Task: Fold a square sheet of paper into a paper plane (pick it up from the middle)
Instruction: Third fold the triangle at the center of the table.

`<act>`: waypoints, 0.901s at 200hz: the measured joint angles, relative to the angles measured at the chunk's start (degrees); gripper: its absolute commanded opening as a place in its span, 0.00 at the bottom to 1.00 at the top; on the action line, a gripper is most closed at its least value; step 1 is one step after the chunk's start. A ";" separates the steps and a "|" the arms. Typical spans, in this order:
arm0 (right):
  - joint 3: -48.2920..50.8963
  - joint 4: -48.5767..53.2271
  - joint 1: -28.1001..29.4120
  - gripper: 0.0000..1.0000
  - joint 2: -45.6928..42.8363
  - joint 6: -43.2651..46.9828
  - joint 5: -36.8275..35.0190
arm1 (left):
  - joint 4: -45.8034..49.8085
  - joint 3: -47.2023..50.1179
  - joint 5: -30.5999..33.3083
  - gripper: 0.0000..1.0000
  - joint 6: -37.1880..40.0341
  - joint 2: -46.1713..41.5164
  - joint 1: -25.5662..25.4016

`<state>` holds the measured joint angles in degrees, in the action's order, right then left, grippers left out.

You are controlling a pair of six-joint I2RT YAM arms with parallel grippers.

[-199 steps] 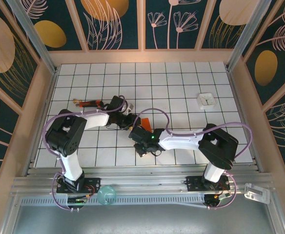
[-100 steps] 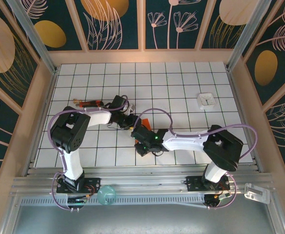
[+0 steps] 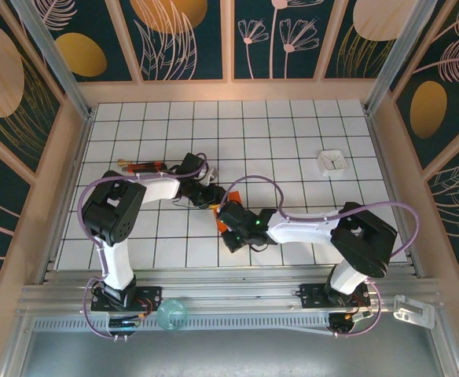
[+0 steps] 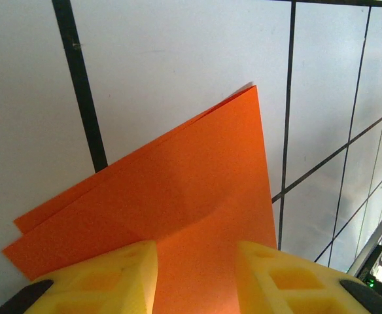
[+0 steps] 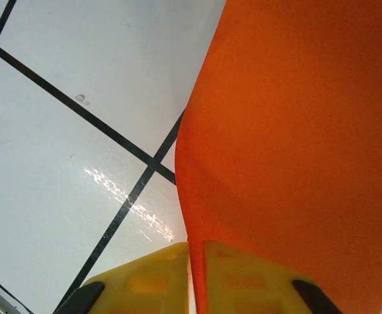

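Folded orange paper [image 4: 197,170] lay near middle of table [image 3: 292,133]. Right gripper [image 5: 195,255] pinched its edge tight. Left gripper [image 4: 196,255] fingers stood apart over paper.

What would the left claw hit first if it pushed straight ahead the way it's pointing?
The folded orange paper: it sits between the left claw's fingers and extends ahead. Past its tip the wrist view shows bare grid table, but depth is unclear.
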<state>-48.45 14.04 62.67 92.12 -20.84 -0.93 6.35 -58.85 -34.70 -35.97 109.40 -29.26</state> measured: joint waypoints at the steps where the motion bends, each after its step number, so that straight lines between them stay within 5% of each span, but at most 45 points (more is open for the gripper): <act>1: 0.00 -0.07 -0.04 0.10 0.00 0.00 0.09 | 0.00 0.00 0.00 0.37 0.02 0.00 0.00; 180: 2.86 -8.11 -14.34 0.05 -1.09 1.03 17.53 | 2.49 -2.45 -0.87 0.37 3.41 1.57 0.00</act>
<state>-45.58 5.93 48.34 91.02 -19.81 16.60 8.84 -61.30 -35.57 -32.56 110.98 -29.26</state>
